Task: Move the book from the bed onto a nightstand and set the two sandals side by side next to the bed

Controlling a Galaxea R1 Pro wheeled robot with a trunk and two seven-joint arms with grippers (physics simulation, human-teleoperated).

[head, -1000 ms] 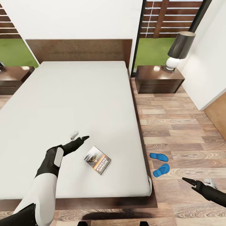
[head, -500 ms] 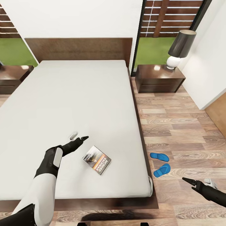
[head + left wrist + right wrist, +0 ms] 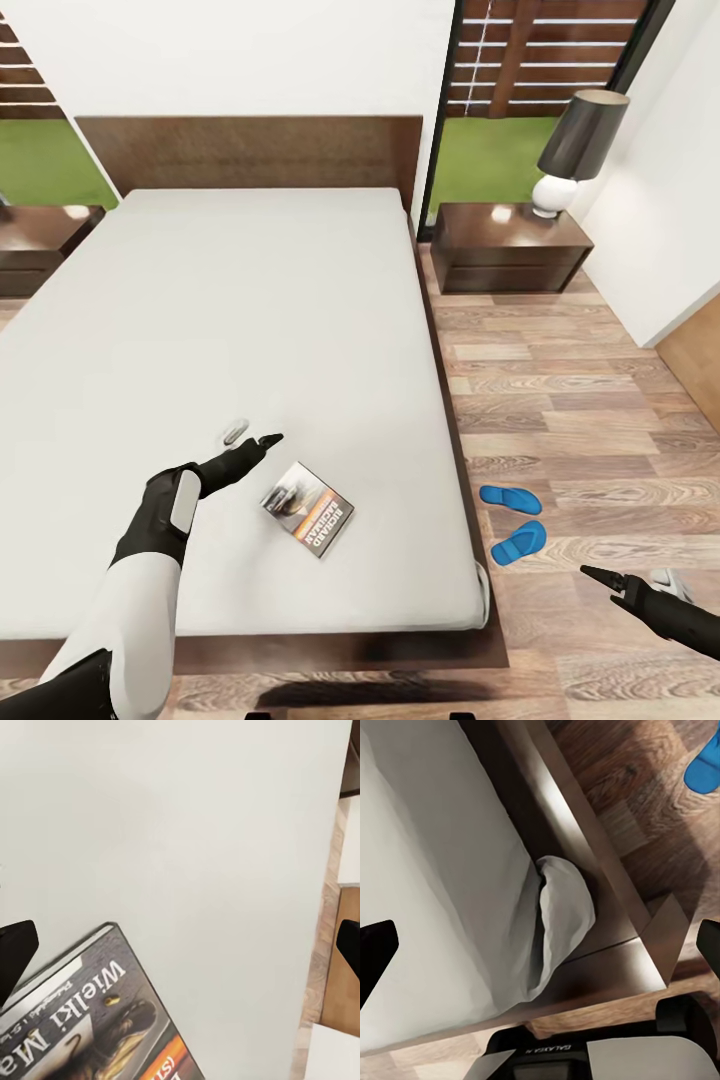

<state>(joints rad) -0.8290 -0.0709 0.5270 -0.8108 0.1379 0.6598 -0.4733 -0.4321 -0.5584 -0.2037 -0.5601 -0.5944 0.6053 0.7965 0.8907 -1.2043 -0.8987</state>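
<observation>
The book (image 3: 310,508) lies flat on the white mattress of the bed (image 3: 240,330), near its foot and right side. My left gripper (image 3: 252,435) hovers open just left of and beyond the book, apart from it. In the left wrist view the book's cover (image 3: 97,1020) sits at the lower left, not between the spread fingertips (image 3: 15,960). The two blue sandals (image 3: 510,499) (image 3: 518,541) lie on the wood floor beside the bed's right edge, at an angle to each other. My right gripper (image 3: 625,577) is open, low over the floor right of the sandals. One sandal's tip (image 3: 705,761) shows in the right wrist view.
One nightstand (image 3: 510,248) stands right of the headboard with a dark-shaded lamp (image 3: 575,150) on its right part. A second nightstand (image 3: 40,245) is at the left. The bed's frame corner (image 3: 652,945) lies in front of my right gripper. A white wall (image 3: 660,230) bounds the right.
The whole head view has shifted slightly, so the camera moved. Neither arm, the book nor the sandals have visibly moved.
</observation>
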